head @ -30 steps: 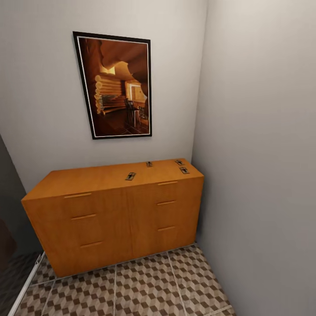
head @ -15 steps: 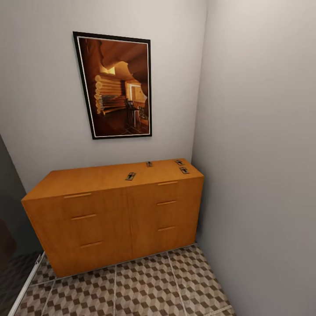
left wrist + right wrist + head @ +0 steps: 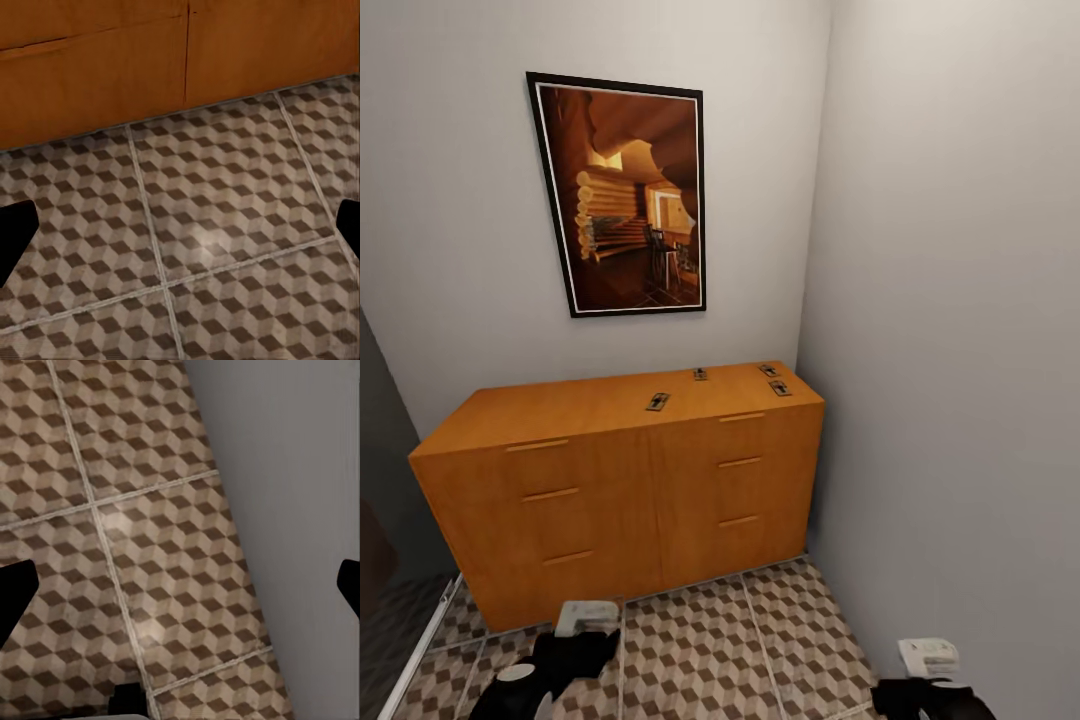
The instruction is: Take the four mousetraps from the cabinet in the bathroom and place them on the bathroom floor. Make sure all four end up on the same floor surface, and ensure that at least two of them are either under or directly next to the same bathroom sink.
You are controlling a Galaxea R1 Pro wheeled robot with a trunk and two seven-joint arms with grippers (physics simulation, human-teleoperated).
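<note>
**Desk:** Where do the four mousetraps sit?

**Photographer:** All on top of the orange wooden cabinet in the bathroom corner; the first mousetrap lies near the middle of the top by its front edge; the second mousetrap lies further back; the third mousetrap and the fourth mousetrap lie near each other at the end by the right-hand wall; none is on the bathroom floor

**Desk:** And the arms?

**Photographer:** Both low at the bottom of the head view; the left gripper hangs over the tiles in front of the cabinet, the right gripper near the grey side wall; neither holds anything

**Desk:** Jaws?

**Photographer:** Spread wide on both; in the left wrist view the dark fingertips stand at opposite edges with bare patterned tile and the cabinet's base between them; in the right wrist view the fingertips are likewise far apart over tile and wall

**Desk:** Anything else?

**Photographer:** A framed picture of a log interior hangs above the cabinet
</note>
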